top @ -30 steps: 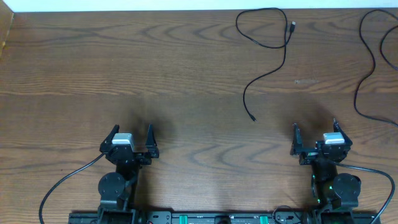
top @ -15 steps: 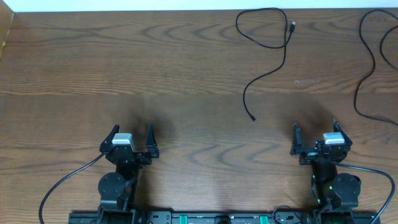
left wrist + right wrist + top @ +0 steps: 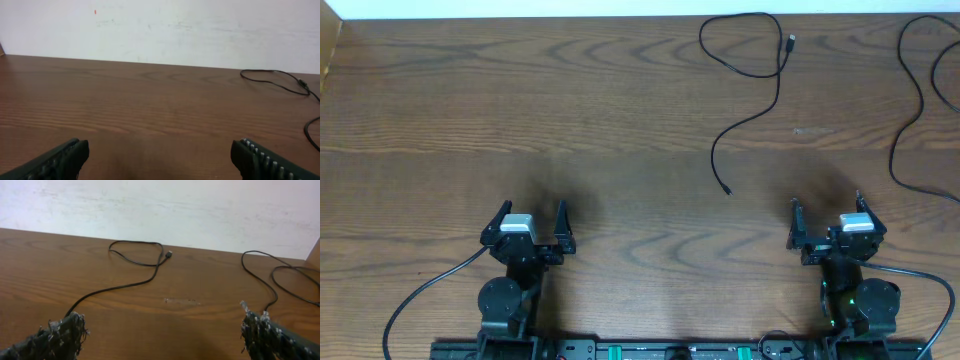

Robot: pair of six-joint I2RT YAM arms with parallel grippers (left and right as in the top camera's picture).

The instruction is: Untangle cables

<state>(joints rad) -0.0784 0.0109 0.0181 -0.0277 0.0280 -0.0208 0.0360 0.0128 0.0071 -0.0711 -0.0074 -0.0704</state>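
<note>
Cables point(image 3: 713, 160) toward far right corner of table point(image 3: 470, 100), long axis near-to-far, loose end to the left of right tool point(image 3: 826, 204); left tool point(image 3: 532, 207) well apart; both spread wide, empty.

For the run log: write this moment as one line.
left gripper: open, empty | right gripper: open, empty | black cable: loose, far centre | second black cable: far right | contact: none
</note>
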